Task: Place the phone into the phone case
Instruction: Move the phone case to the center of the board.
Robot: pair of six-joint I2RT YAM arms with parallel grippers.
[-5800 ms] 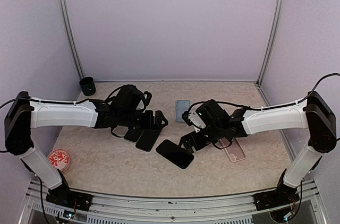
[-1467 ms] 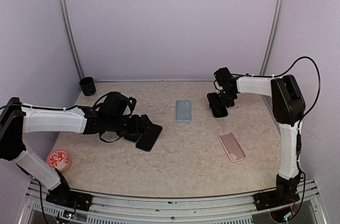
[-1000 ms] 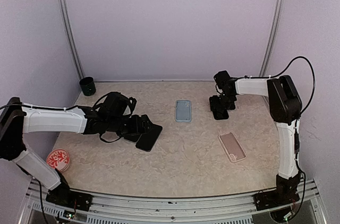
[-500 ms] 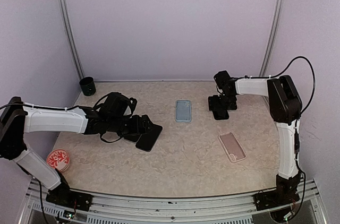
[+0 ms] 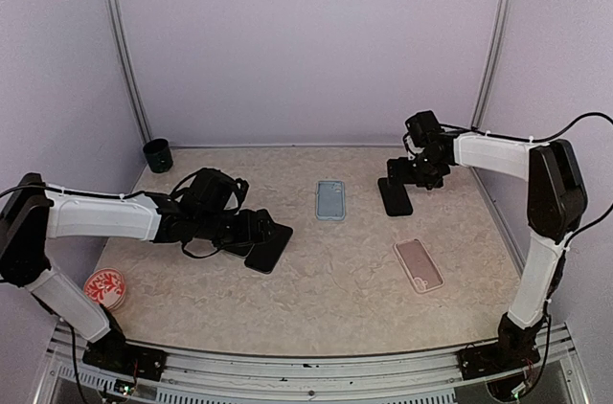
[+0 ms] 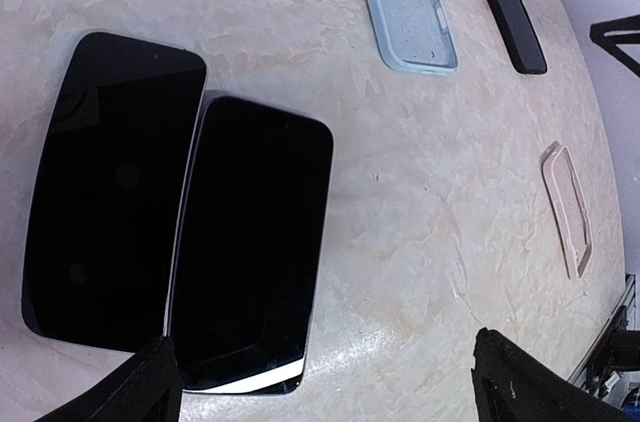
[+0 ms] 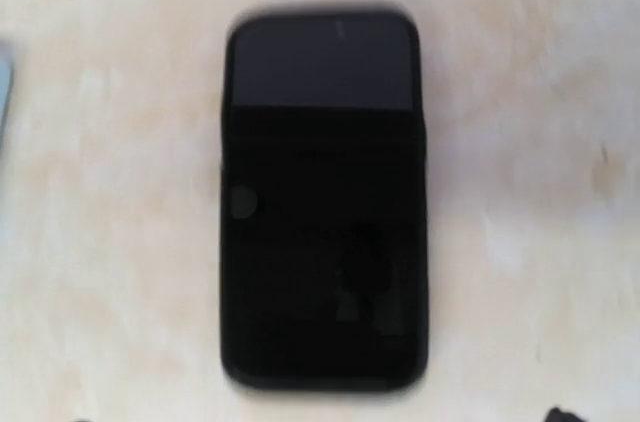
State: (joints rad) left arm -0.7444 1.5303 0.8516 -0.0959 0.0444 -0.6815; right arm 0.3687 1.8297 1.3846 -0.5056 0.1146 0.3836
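Marbled beige table, lilac walls on three sides. Toward the far right corner: a lone black phone, flat, screen up, touching nothing. Just above it, on the side nearer the right edge: right gripper, spread wide, pinching nothing. In the wrist view, only a sliver of each fingertip at the bottom rim, with the whole phone free on the table ahead of it. Long axis of that phone: straight away from the wrist, so square to the closing line of the jaws, long edges facing the fingers.

A little in from the middle of the far edge: pale blue case, seemingly hollow side up, lengthwise far to near, roughly parallel to the lone phone and well apart on its left. Close to the right edge, nearer the front: pink case, slanted, nothing in it.

Toward the left edge: phone pair, both black, side by side, long edges touching or slightly overlapping; cannot tell which. Directly over the pair: left gripper, equally spread, holding nothing.

Judging from this layout: right arm nearest to the lone phone and to both cases. Probably no wrist turn needed, only a straight drop over the long edges, then a carry leftward to the blue case or frontward to the pink one.
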